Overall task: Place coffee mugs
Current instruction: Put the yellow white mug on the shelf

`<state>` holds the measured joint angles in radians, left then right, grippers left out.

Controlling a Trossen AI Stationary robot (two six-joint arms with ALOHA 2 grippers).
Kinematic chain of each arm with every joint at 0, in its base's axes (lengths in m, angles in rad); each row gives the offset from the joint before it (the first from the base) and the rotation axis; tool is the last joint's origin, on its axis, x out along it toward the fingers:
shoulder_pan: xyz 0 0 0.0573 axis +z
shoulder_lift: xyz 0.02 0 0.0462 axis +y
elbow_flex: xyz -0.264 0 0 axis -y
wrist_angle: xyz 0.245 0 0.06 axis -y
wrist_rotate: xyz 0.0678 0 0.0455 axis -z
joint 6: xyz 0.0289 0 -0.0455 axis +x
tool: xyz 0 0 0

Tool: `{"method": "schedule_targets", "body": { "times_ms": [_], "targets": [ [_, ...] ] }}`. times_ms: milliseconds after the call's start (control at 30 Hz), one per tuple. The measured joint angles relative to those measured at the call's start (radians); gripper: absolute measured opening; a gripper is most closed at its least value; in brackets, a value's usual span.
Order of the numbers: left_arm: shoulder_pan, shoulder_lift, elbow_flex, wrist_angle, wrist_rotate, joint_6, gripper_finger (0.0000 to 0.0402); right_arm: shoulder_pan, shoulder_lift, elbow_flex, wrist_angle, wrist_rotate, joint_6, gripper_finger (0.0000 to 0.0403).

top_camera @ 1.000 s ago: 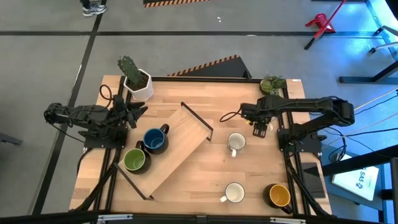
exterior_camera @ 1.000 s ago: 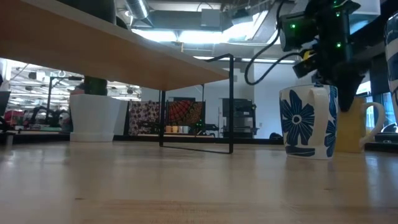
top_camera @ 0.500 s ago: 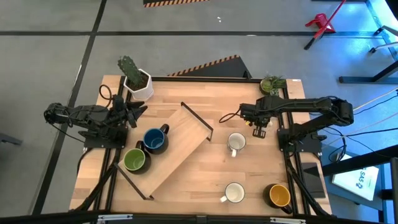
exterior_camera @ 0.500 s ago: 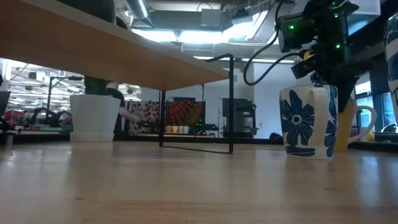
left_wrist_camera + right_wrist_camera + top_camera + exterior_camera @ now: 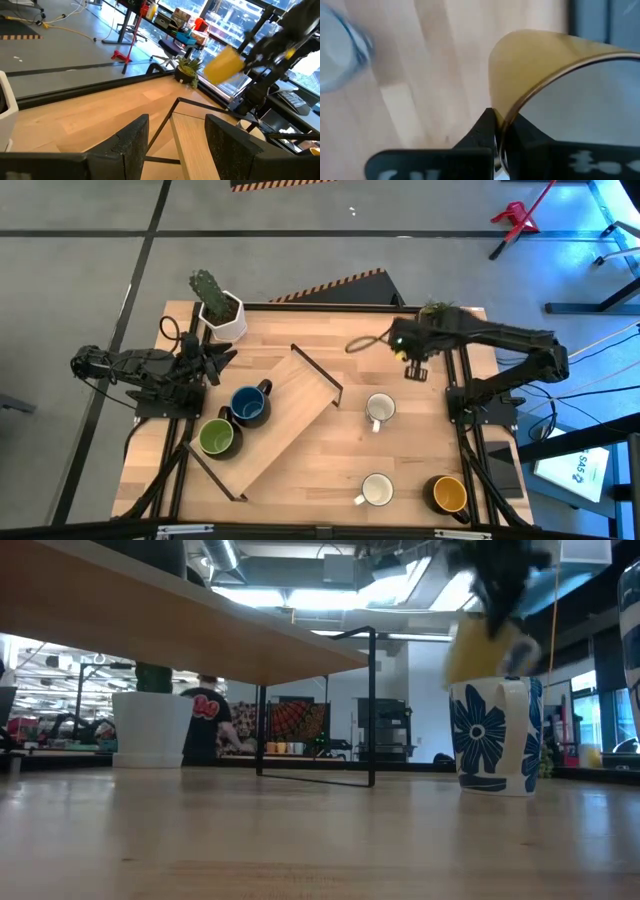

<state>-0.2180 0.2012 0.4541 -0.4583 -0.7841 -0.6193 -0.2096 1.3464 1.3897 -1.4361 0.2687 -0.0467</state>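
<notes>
Motion blur smears yellow mug (image 5: 478,652) pinched in right claw (image 5: 498,131).

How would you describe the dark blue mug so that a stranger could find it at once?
Find the long wooden shelf set slantwise on the table. Two mugs stand on top of it on the left arm's side. The dark blue mug is the one nearer the cactus pot; its neighbour is the green mug.
</notes>
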Motion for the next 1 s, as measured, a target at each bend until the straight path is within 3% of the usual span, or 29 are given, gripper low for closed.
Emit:
{"method": "schedule_targets", "body": {
  "times_ms": [233,467,700,1000],
  "targets": [
    [0.0,0.0,0.0,0.0,0.0,0.0,0.0188,0.034,0.068,0.345,0.091,0.018,-0.234,0.0001],
    [0.0,0.0,0.0,0.0,-0.001,0.0,0.0188,0.133,0.242,0.607,0.141,-0.085,-0.616,0.0001],
    [0.0,0.0,0.0,-0.001,-0.008,0.0,0.0188,0.205,0.428,0.755,0.153,-0.084,-0.82,0.0],
    [0.0,0.0,0.0,-0.003,-0.008,0.0,0.0188,0.267,0.569,0.836,0.162,-0.093,-0.925,0.0]
  ]
}}
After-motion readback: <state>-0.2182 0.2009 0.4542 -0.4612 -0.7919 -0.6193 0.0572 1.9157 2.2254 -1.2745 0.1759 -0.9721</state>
